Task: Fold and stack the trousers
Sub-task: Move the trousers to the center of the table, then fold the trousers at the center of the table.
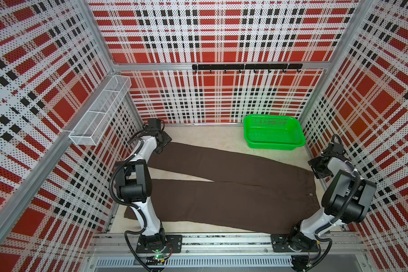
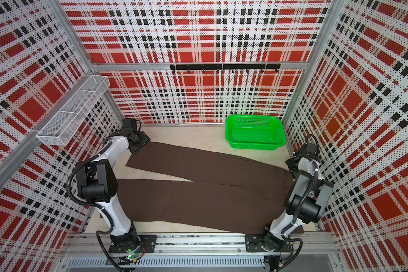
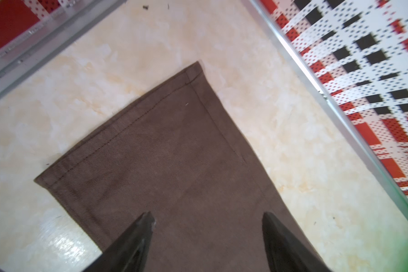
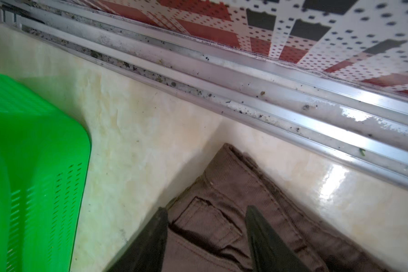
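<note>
Dark brown trousers (image 1: 233, 188) (image 2: 210, 195) spread flat across pale bench (image 1: 210, 139) in both top views, waist toward right wall, small waist button (image 1: 311, 194) facing up, legs in a narrow V running left, near leg along front rail (image 1: 222, 242). Left arm (image 1: 137, 183): base on front rail, elbow raised, forearm reaching to far-left corner, wrist tipped down over far leg's hem (image 3: 118, 131); left jaws apart, fingertips (image 3: 139, 235) over flat cloth, nothing pinched. Right arm (image 1: 346, 195): elbow folded high, wrist by right wall over far waist corner; right jaws apart, fingers (image 4: 151, 240) either side of a pocket flap (image 4: 205, 223), contact with cloth unclear. Green mesh basket (image 1: 271, 143) at far right, near waist, not touching cloth.
</note>
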`<state>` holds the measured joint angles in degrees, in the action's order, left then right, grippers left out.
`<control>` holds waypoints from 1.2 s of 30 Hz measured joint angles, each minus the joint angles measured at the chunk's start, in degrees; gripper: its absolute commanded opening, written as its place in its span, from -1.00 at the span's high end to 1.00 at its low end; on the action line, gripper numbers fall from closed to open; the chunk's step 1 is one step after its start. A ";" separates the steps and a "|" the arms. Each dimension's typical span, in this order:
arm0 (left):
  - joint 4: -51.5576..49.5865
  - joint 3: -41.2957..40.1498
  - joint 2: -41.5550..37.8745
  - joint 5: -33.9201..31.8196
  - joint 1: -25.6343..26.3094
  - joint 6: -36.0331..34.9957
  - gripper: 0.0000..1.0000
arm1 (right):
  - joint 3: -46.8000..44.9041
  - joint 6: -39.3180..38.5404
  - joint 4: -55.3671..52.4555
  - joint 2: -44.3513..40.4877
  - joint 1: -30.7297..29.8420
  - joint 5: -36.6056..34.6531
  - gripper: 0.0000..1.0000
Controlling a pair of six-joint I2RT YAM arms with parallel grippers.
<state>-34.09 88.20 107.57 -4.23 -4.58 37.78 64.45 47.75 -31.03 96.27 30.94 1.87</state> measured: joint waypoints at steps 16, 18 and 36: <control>-0.68 0.00 -3.43 -0.79 -0.98 -0.37 -0.54 | 2.14 6.62 0.24 7.82 0.00 -3.87 -0.09; -0.87 0.00 -3.72 -0.83 -1.11 -0.37 -0.54 | 3.28 7.26 0.07 9.14 0.00 -4.33 -0.05; -1.57 0.04 -5.05 -1.16 -1.22 -0.59 -0.42 | 4.37 8.28 -1.18 9.49 -0.20 -3.10 1.00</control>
<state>-35.66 88.25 102.52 -5.39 -5.80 37.19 68.82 56.03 -32.21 105.75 30.74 -1.23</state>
